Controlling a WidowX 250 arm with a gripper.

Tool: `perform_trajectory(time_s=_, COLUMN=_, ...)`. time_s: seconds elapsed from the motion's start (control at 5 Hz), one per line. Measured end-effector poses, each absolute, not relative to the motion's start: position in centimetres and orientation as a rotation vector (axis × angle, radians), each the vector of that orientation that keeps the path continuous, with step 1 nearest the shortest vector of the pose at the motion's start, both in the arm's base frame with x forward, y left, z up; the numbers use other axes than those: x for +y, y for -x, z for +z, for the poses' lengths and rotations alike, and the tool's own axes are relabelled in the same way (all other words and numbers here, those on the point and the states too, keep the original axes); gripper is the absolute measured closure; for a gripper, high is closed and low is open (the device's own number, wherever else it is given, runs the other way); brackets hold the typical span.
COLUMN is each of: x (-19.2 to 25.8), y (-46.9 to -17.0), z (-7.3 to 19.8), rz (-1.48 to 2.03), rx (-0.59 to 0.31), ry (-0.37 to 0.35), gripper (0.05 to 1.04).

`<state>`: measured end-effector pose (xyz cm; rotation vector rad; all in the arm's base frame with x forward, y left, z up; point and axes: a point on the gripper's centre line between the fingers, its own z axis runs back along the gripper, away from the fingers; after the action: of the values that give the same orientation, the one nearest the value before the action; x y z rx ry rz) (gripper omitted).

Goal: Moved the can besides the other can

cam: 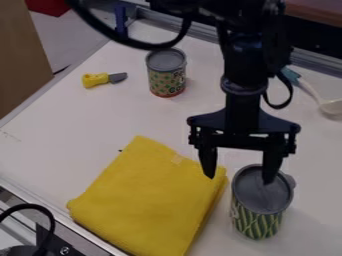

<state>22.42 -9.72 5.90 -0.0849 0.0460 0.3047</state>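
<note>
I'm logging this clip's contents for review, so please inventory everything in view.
Green-striped can: one, grey lid, lower right
Patterned can: one, green-tan with red bottom rim, upper middle
Toy knife: one, yellow handle, grey blade, upper left
Folded cloth: one, yellow, lower middle
Ladle-like utensil: one, whitish with teal, right edge
Table: one, white, beneath these
Brown panel: one, left edge
Red item: one, top left
Two-finger gripper: one, black, open, above striped can and cloth
Arm: one, black, from top edge
</note>
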Motion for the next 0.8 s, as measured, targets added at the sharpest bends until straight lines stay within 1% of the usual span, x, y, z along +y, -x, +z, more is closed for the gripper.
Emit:
perform_trajectory(time_s=0.2, x=-10.5, y=-20.5, z=5.6, rz=0.197, rx=0.032, ry=0.087, gripper=0.086)
perform_trajectory(time_s=0.4, x=-11.2, y=-19.3, z=5.1, rz=0.16, rx=0.052, ry=0.091, gripper=0.085)
perform_trajectory(time_s=0.6, x=-11.9, y=-19.2, z=5.0, rz=0.149, rx=0.043, ry=0.102, gripper=0.086)
perform_trajectory(time_s=0.8, x=-12.7, y=-19.1, z=4.3, rz=0.136, rx=0.045, ry=0.107, gripper=0.085)
